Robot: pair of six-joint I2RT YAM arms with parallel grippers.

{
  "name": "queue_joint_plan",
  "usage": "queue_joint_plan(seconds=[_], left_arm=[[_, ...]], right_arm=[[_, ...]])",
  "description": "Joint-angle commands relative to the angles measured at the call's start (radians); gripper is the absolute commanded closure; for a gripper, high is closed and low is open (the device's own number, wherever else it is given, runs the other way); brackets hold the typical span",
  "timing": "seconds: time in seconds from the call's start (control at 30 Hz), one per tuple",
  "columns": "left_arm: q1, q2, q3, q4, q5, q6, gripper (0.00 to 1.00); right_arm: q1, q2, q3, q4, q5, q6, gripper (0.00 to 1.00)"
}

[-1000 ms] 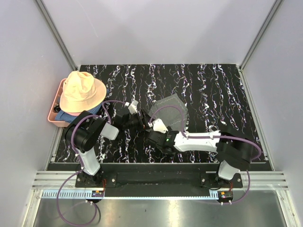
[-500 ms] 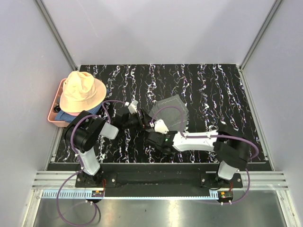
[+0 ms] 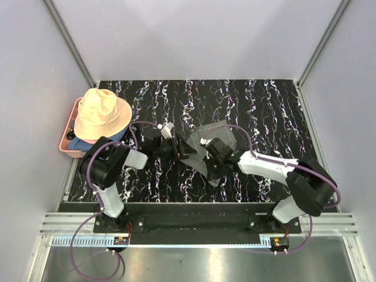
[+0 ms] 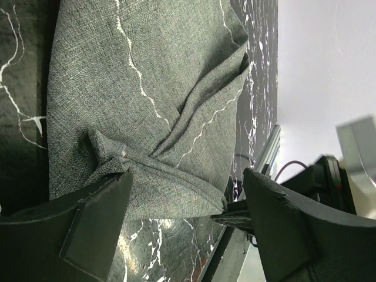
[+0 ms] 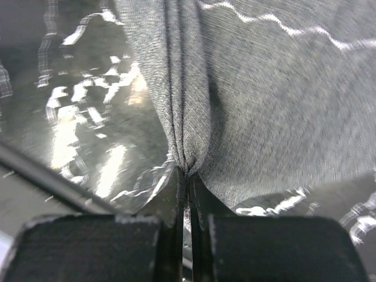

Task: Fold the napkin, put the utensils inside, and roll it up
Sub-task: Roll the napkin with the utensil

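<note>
The grey napkin lies mid-table, one part drawn toward the near edge. My right gripper is shut on a bunched edge of it; the right wrist view shows the napkin pinched between the closed jaws of that gripper. My left gripper is open at the cloth's left side. In the left wrist view the napkin lies between and beyond the spread fingers of the left gripper, and the right gripper's fingertips clamp its corner. The utensils are out of view.
A peach hat covers a pink tray at the left edge, with a blue cloth under it. The black marbled table is walled at the back and both sides.
My right gripper has shut on the napkin's edge, and has turned nearly in place. The left gripper has stayed open in place.
</note>
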Motion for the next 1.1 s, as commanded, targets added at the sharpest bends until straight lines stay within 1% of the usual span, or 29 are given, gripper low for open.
queue_joint_plan(seconds=[0.0,0.07,0.17,0.37,0.6,0.73,0.83,0.87,0.93,0.97,1.07], left_arm=[[0.019,0.008,0.035,-0.114,-0.048,0.078,0.16],[0.022,0.005,0.043,-0.142,-0.049,0.092,0.16],[0.025,0.004,0.064,-0.193,-0.059,0.116,0.16],[0.031,0.013,0.101,-0.262,-0.065,0.155,0.16],[0.037,0.031,0.136,-0.315,-0.066,0.179,0.16],[0.039,0.034,0.153,-0.369,-0.082,0.208,0.16],[0.040,0.043,0.159,-0.383,-0.083,0.221,0.16],[0.040,0.046,0.158,-0.383,-0.079,0.221,0.16],[0.040,0.046,0.153,-0.382,-0.077,0.218,0.16],[0.040,0.045,0.152,-0.381,-0.079,0.213,0.16],[0.042,0.040,0.150,-0.380,-0.079,0.205,0.16]], right_arm=[[-0.100,0.020,-0.008,0.042,-0.375,-0.055,1.00],[-0.137,0.048,-0.008,0.053,-0.481,-0.055,1.00],[-0.198,0.079,0.001,0.062,-0.585,-0.063,1.00],[-0.290,0.178,0.005,0.069,-0.708,-0.065,1.00],[-0.382,0.263,-0.013,0.090,-0.764,-0.060,1.00],[-0.413,0.329,-0.013,0.096,-0.777,-0.060,1.00],[-0.416,0.327,-0.007,0.099,-0.788,-0.059,1.00],[-0.418,0.318,-0.004,0.098,-0.788,-0.057,0.94],[-0.422,0.268,0.004,0.093,-0.784,-0.043,0.86],[-0.426,0.249,0.008,0.086,-0.776,-0.040,0.72],[-0.426,0.154,0.034,0.053,-0.732,-0.032,0.57]])
